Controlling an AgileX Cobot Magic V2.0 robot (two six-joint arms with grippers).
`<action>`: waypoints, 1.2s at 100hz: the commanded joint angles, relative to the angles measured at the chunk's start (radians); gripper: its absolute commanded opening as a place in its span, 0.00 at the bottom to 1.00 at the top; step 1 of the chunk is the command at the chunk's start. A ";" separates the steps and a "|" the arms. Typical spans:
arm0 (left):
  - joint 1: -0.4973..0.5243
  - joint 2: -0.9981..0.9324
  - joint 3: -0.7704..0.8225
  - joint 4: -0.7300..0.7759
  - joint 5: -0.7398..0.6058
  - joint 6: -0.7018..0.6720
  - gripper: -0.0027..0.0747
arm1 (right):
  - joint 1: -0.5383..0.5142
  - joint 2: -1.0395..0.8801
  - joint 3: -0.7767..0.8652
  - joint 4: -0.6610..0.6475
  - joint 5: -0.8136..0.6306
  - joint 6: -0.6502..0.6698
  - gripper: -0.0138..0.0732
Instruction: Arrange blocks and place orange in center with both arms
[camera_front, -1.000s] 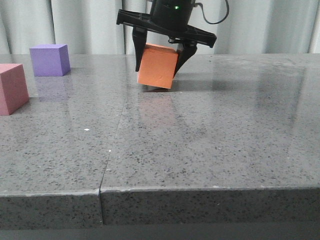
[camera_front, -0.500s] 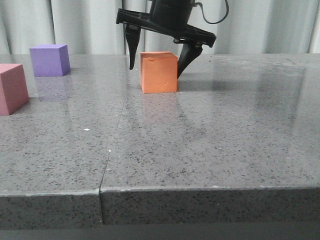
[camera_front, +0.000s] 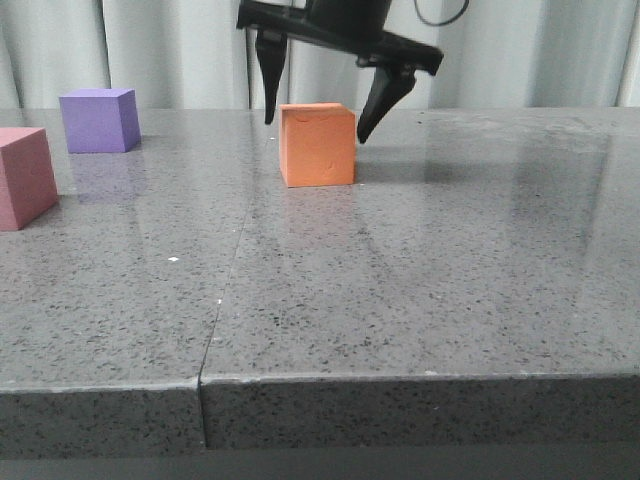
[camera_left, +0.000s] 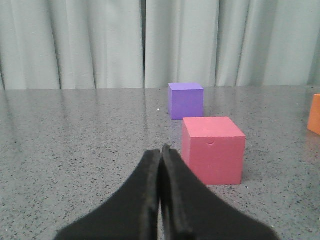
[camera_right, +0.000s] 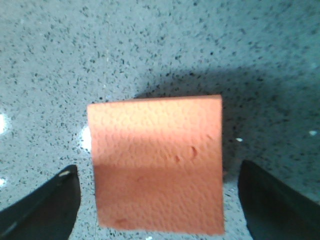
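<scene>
Pale curtains (camera_front: 180, 50) are hanging behind a speckled grey stone table (camera_front: 400, 290), whose top is showing a seam (camera_front: 225, 290) running from its front edge towards the back. Taking the orange cube (camera_front: 318, 145) as the landmark and reading from left to right in the front view: the pink cube (camera_front: 25, 177) is sitting far to its left, partly cut off by the picture edge and nearer the front; the purple cube (camera_front: 98, 120) is sitting well to its left and slightly farther back. The left gripper (camera_left: 161, 165) is appearing only in the left wrist view, where its two fingers are pressing together with nothing between them; the pink cube (camera_left: 213, 150) is lying just ahead of the tips and the purple cube (camera_left: 186, 100) beyond that. The orange cube is resting flat on the table, upright, with small dents near its upper edge. The right gripper (camera_front: 322, 118) is hovering directly over the orange cube, its fingers spread wide, one on each side and apart from the cube's faces. The right wrist view is looking straight down on the orange cube (camera_right: 157, 162), with clear table showing between it and each finger (camera_right: 45, 205).
</scene>
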 joint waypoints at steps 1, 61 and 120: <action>0.002 -0.029 0.042 -0.006 -0.083 0.001 0.01 | 0.001 -0.094 -0.031 -0.037 0.059 -0.005 0.89; 0.002 -0.029 0.042 -0.006 -0.083 0.001 0.01 | 0.006 -0.198 -0.024 0.056 0.093 -0.179 0.54; 0.002 -0.029 0.042 -0.006 -0.083 0.001 0.01 | 0.006 -0.427 0.278 0.056 0.084 -0.268 0.08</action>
